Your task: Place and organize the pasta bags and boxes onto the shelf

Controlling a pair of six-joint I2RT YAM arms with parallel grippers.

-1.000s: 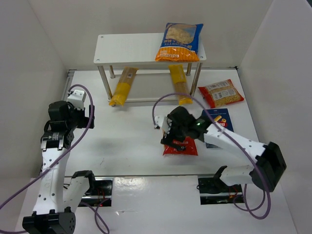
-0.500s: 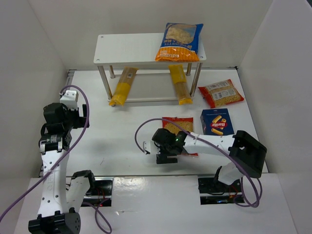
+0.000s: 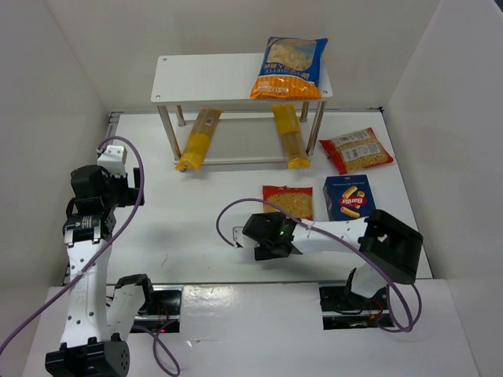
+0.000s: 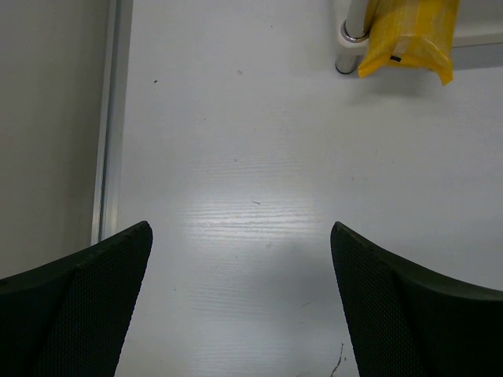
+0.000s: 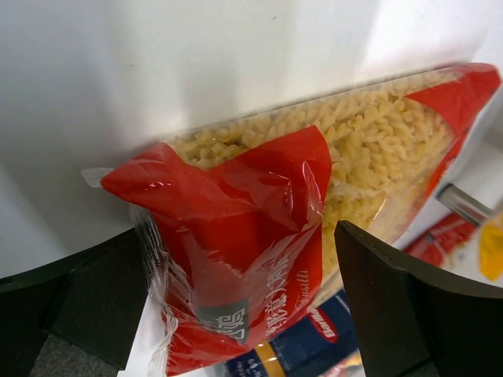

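Note:
The white shelf (image 3: pixel 204 77) stands at the back with the orange-and-blue bag (image 3: pixel 289 67) on its top. Two yellow spaghetti bags (image 3: pixel 198 139) (image 3: pixel 289 135) lie on its lower level; one end (image 4: pixel 409 35) shows in the left wrist view. A red bag (image 3: pixel 288 201) lies mid-table, and the dark blue pasta box (image 3: pixel 349 196) sits to its right. A second red bag (image 3: pixel 357 149) lies by the shelf's right leg. My right gripper (image 3: pixel 277 228) sits low at the first red bag's near end, open, with that end (image 5: pixel 244 236) between its fingers. My left gripper (image 3: pixel 126 182) hangs open over bare table.
White walls close in the table on the left, back and right. A metal rail (image 4: pixel 106 133) runs along the left wall. A shelf leg (image 4: pixel 352 31) stands beside the spaghetti end. The blue box (image 5: pixel 314 345) shows behind the red bag in the right wrist view.
My right arm has dropped low behind the red bag's near end. The left arm has pulled slightly left.

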